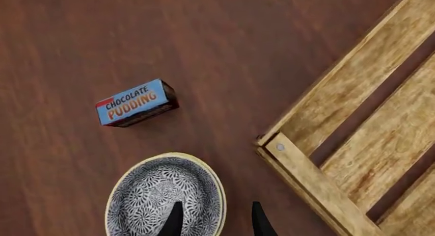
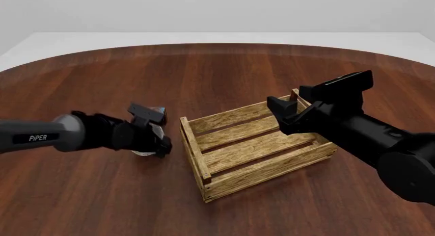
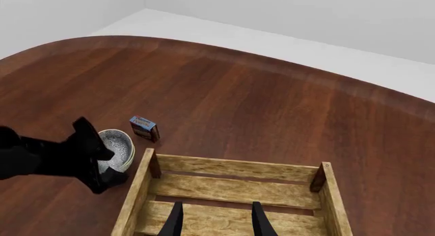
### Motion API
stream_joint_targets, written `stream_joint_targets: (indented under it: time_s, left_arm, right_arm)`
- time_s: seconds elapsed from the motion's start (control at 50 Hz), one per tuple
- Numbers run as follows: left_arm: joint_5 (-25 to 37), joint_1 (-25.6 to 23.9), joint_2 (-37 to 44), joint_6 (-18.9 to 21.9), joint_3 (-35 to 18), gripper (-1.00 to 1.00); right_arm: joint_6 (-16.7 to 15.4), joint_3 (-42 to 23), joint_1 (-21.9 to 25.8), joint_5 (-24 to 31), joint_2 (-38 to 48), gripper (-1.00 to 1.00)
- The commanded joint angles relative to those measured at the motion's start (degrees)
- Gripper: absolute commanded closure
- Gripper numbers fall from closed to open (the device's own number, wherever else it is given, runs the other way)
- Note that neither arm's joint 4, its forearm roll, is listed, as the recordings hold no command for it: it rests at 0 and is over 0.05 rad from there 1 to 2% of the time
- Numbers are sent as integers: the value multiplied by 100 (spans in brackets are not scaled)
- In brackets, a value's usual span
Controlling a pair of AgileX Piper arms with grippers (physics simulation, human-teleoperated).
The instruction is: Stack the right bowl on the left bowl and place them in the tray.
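Observation:
A patterned grey-white bowl [image 1: 160,192] with a pale rim stands on the table just left of the tray, a light-wood slatted crate [image 2: 193,144]. Only this one bowl shows; I cannot tell whether another is nested in it. My left gripper [image 1: 217,220] is open low over it, one finger above its inside and the other outside its rim on the crate's side. In the front view the left gripper [image 2: 160,141] hides most of the bowl [image 2: 142,153]. My right gripper [image 3: 217,220] is open and empty above the crate's [image 3: 231,167] inside; it also shows in the front view [image 2: 282,113].
A small blue-and-red chocolate pudding box [image 1: 136,102] lies on the table just beyond the bowl; it shows in the right wrist view [image 3: 144,127] too. The crate's near corner [image 1: 278,147] is close beside my left fingers. The round wooden table [image 2: 217,73] stretches beyond.

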Motion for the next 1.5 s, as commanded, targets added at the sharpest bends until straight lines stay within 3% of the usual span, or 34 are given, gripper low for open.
stream_joint_targets:
  time_s: [0.02, 0.24, 0.26, 0.28, 0.62, 0.84, 1.22, 1.5]
  left_arm:
    - [-445, 110, 601, -277, 28, -100]
    - [-570, 132, 719, -291, 122, -100]
    - [-711, 217, 386, -390, 229, 100]
    - [-546, 39, 457, -474, 184, 100]
    - [-468, 181, 257, -303, 188, 100]
    - [-35, 455, -575, 12, 60, 100]
    - [386, 550, -1153, 239, -181, 100]
    - [1042, 379, -1522, 521, -809, 100]
  right_arm:
    - [2, -1, 3, 8, -6, -100]
    - [-1, -12, 1, 28, -18, -100]
    - [-1, -11, -1, 22, -15, -100]
    - [-1, -7, -7, 11, -12, -100]
    - [-1, -9, 0, 25, -15, -100]
    - [-9, 2, 3, 32, -47, -100]
    - [-2, 4, 6, 73, -124, -100]
    - [17, -3, -50, 127, -231, -100]
